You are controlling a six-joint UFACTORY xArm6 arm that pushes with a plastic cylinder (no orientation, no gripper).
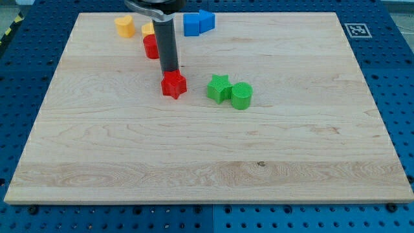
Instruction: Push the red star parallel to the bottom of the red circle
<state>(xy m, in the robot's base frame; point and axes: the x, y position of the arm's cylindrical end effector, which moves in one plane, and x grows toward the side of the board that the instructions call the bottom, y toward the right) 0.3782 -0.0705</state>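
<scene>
The pale wooden worktop (207, 149) lies on a blue perforated base (394, 97), with a black-and-white square marker (356, 30) on the base just off the worktop's corner at the view's top right.

Starting from the view's left, a yellow plastic block with a rounded, heart-like outline (125, 26) sits near the worktop's top edge. A little to its right is a second yellow plastic block (147, 28), only partly seen because the rod stands in front of it, so its shape cannot be told. Just below that one is the red plastic circle, a short cylinder (151, 46); its right side is hidden behind the rod.

The dark straight rod (167, 45) comes down from the view's top, and my tip (170, 70) rests at the top edge of the red plastic star (173, 85), touching it or very nearly so. There is no hand on this arm, so nothing can be said of open or closed; the rod simply ends in the tip. The red star lies below the red circle and slightly to its right, clearly apart from it.

Further right, near the top edge, two blue plastic blocks (198, 23) stand touching each other. Lower down, level with the red star, a green plastic star (219, 88) touches a green plastic cylinder (241, 96) on its right.
</scene>
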